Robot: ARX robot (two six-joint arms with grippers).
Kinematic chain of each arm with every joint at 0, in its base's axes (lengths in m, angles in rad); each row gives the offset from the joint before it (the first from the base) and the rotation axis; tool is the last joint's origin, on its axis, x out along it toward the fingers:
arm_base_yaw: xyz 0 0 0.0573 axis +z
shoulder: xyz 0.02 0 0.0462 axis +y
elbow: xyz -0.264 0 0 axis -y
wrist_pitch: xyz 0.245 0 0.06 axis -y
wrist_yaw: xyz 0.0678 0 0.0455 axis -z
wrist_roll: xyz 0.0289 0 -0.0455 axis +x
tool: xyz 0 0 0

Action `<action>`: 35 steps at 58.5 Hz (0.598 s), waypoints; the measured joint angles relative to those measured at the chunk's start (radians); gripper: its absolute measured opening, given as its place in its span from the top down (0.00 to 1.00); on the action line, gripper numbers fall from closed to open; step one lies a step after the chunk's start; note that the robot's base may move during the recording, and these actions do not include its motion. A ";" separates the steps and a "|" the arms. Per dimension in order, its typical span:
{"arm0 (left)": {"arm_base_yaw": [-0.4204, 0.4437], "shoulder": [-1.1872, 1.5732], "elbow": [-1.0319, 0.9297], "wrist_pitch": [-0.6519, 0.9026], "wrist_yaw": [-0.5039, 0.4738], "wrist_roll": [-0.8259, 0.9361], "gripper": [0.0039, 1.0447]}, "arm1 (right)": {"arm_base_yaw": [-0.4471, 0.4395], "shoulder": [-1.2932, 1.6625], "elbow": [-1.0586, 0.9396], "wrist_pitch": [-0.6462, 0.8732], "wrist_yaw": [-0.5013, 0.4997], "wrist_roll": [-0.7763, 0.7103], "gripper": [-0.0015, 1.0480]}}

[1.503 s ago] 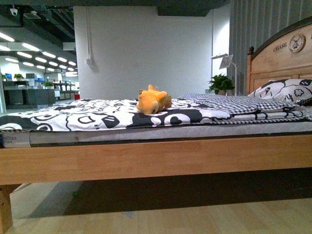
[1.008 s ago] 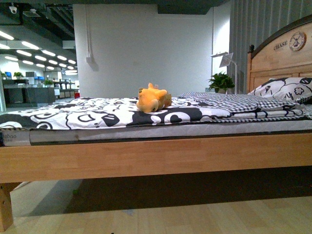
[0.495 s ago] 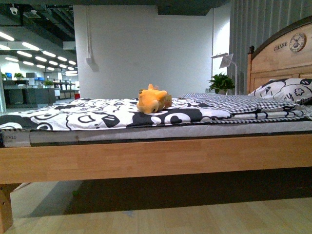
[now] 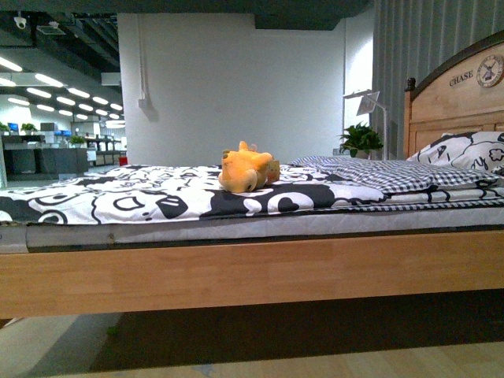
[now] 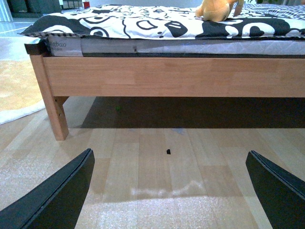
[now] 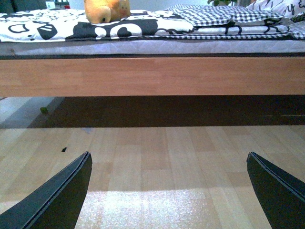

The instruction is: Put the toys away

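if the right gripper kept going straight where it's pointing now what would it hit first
Most likely the bed's wooden side rail, or the dark gap just under it; depth is hard to judge. The right gripper is open, low over the floor, and the plush toy sits above that line.

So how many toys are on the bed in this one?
1: the yellow-orange plush toy lies on the black-and-white bedspread, left of the checked blanket. Others may be hidden behind bedding.

Orange plush toy (image 4: 246,171) lying, apparently sideways.
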 joint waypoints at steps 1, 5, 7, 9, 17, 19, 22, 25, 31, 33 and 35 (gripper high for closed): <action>0.000 0.000 0.000 0.000 0.001 0.000 0.06 | 0.000 0.000 0.000 0.000 0.000 0.000 0.06; 0.000 0.000 0.000 0.000 0.000 0.000 0.06 | 0.000 0.000 0.000 0.000 0.000 0.000 0.06; 0.000 0.000 0.000 0.000 0.000 0.000 0.06 | 0.000 0.000 0.000 0.000 0.000 0.000 0.06; 0.000 0.000 0.000 0.000 0.000 0.000 0.06 | 0.000 0.000 0.000 0.000 0.000 0.000 0.06; 0.000 0.000 0.000 0.000 0.000 0.000 0.06 | 0.000 0.000 0.000 0.000 0.000 0.000 0.06; 0.000 0.000 0.000 0.000 0.000 0.000 0.06 | 0.000 0.000 0.000 0.000 0.000 0.000 0.06; 0.000 0.000 0.000 0.000 0.000 0.000 0.06 | 0.000 0.000 0.000 0.000 0.000 0.000 0.06; 0.000 0.000 0.000 0.000 0.001 0.000 0.06 | 0.000 0.000 0.000 0.000 0.002 0.000 0.06; 0.000 0.000 0.000 0.000 0.000 0.000 0.06 | 0.000 0.000 0.000 0.000 0.002 0.000 0.06; 0.000 0.000 0.000 0.000 0.000 0.000 0.06 | 0.000 0.000 0.000 0.000 0.002 0.000 0.06; 0.000 0.000 0.000 0.000 0.000 0.000 0.06 | 0.000 0.000 0.000 0.000 0.002 0.000 0.06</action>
